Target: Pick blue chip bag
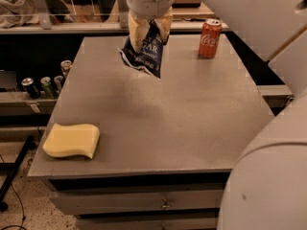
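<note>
The blue chip bag (143, 53) is a crinkled navy foil bag with white lettering. It hangs in the air above the far middle of the grey table (182, 119). My gripper (149, 32) comes down from the top of the camera view and is shut on the bag's upper edge, with its cream-coloured fingers (136, 32) on either side of it. The bag's lower end dangles free of the table.
A red cola can (210, 38) stands upright at the table's far right. A yellow sponge (72, 140) lies at the near left corner. Several cans (46, 85) stand on a low shelf left of the table. My white arm fills the right side.
</note>
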Tool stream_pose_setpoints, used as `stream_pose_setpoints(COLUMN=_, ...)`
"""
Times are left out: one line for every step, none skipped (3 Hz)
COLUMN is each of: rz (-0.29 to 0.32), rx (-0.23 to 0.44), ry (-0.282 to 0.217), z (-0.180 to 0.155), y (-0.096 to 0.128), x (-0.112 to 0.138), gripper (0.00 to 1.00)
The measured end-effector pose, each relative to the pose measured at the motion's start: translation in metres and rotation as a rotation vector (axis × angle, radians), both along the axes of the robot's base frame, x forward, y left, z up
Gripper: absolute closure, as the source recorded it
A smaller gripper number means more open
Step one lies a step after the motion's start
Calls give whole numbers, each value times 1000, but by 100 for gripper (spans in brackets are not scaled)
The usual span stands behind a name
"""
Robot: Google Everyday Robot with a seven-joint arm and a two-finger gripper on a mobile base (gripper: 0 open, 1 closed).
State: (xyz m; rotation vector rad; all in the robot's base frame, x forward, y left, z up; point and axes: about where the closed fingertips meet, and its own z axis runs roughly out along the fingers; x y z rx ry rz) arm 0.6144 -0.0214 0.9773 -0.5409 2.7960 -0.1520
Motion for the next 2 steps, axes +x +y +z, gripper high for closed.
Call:
stream_pose_setpoints(rz=32, rx=17, ry=-30, z=10, y=-4, x=2, gripper=100)
stream_pose_setpoints(rz=62, rx=28, ry=-39, z=14, y=-4, x=1, gripper=100)
